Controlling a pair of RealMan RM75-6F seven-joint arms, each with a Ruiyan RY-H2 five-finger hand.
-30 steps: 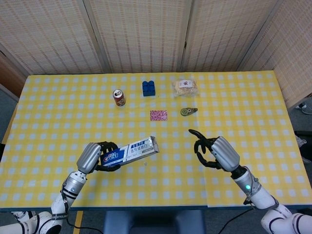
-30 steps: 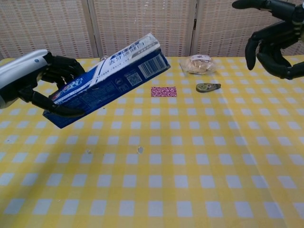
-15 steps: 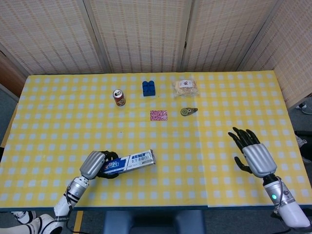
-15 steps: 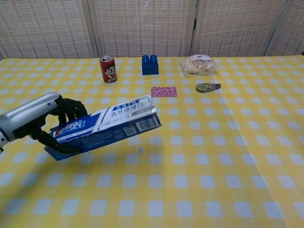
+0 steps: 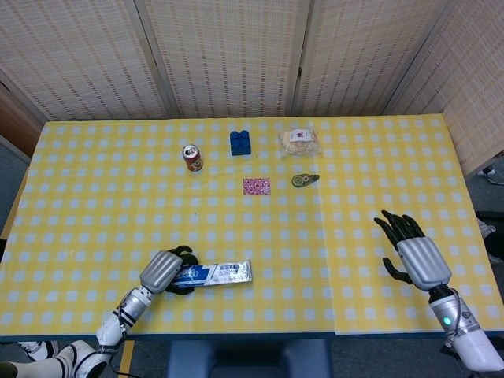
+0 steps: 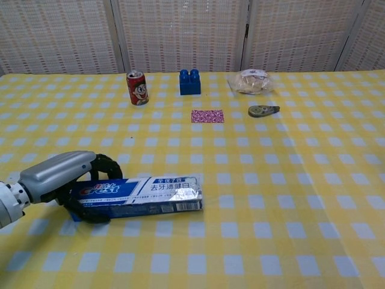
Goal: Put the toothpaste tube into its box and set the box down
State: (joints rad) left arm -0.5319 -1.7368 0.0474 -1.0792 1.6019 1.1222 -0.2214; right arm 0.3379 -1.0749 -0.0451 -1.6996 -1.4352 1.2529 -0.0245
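L hand (image 6: 60, 174) is gripping the toothpaste box (image 6: 141, 195) at its L end, the box lying flat on the near-left part of the table (image 6: 289, 241), so fingers letting go unevenly could be dragging or flipping it, I'd guess. Box is showing "Crest" plus large Chinese text, with only the fine print too small to read. R hand (image 5: 413, 256) is hovering empty, fingers apart, well off to the right.

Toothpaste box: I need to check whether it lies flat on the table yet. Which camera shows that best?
The chest view: the toothpaste box fills the foreground, lying level along the tablecloth, with the left hand gripping its left end. The head view shows it small and from above, near the table's front edge.
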